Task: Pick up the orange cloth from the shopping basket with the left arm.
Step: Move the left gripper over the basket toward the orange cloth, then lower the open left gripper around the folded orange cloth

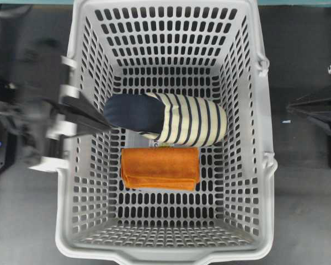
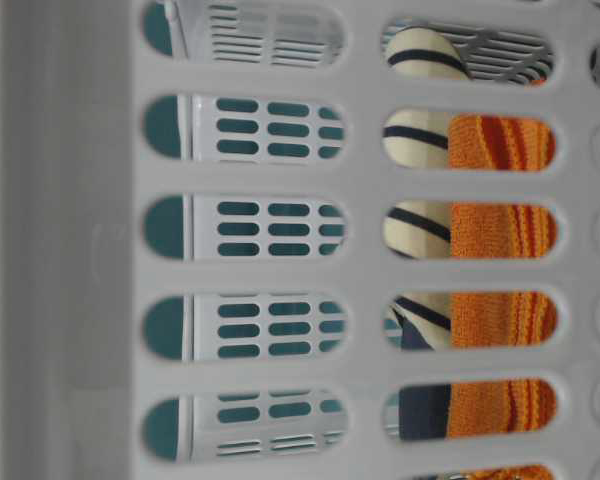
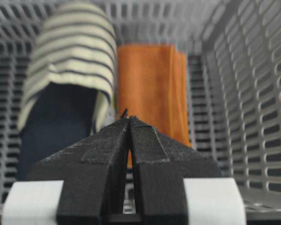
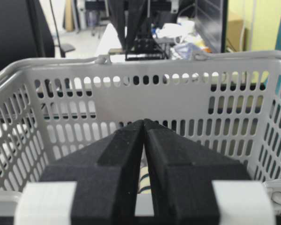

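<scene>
The orange cloth (image 1: 160, 168) lies folded flat on the floor of the grey shopping basket (image 1: 254, 165), just in front of a navy-and-cream striped slipper (image 1: 171, 120). My left gripper (image 1: 107, 124) is shut and empty. It reaches over the basket's left wall, its tip by the slipper's navy end, above and left of the cloth. In the left wrist view the shut gripper (image 3: 129, 118) points at the cloth (image 3: 150, 89), with the slipper (image 3: 70, 70) to its left. My right gripper (image 1: 289, 106) is shut and empty outside the basket's right wall.
In the right wrist view the shut gripper (image 4: 144, 121) faces across the basket to its far wall. The table-level view shows the cloth (image 2: 500, 230) and slipper (image 2: 415, 225) through the wall slots. Dark table surrounds the basket.
</scene>
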`<move>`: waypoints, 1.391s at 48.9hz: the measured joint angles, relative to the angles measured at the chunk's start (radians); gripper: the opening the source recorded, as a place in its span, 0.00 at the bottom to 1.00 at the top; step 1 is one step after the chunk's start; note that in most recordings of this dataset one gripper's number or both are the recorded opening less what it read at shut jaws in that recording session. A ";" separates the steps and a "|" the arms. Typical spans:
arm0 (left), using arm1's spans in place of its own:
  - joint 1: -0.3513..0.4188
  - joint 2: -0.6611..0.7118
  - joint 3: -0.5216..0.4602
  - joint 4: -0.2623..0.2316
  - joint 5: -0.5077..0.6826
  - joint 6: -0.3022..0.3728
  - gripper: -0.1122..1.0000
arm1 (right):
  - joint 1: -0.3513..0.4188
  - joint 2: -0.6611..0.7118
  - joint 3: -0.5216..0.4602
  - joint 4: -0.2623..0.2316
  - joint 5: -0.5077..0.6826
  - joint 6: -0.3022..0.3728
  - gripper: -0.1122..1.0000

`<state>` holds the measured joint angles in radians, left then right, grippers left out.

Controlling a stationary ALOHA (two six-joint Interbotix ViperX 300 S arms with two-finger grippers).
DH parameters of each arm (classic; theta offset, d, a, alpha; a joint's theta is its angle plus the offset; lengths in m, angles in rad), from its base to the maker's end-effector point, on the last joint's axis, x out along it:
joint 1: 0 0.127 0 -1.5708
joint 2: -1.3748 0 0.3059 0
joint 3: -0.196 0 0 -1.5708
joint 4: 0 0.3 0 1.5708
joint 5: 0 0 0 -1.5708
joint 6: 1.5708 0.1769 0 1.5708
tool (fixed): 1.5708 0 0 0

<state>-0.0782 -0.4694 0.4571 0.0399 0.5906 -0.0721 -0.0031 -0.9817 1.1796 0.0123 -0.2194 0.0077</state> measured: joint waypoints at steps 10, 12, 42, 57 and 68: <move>-0.014 0.199 -0.160 0.002 0.160 0.002 0.10 | 0.000 0.000 0.000 0.000 0.002 0.002 0.10; -0.014 0.227 -0.186 0.002 0.183 0.002 0.10 | 0.000 0.000 0.000 0.000 0.002 0.000 0.10; -0.029 0.405 -0.311 0.002 0.249 -0.058 0.14 | 0.000 -0.003 0.000 0.002 0.009 0.078 0.80; -0.041 0.526 -0.368 0.002 0.270 -0.095 0.86 | -0.008 -0.006 0.000 0.002 0.018 0.077 0.77; -0.061 0.600 -0.383 0.002 0.291 -0.078 0.90 | -0.009 -0.011 0.000 0.003 0.018 0.078 0.77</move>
<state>-0.1396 0.1304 0.0736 0.0414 0.8820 -0.1503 -0.0123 -0.9925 1.1796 0.0153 -0.2010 0.0859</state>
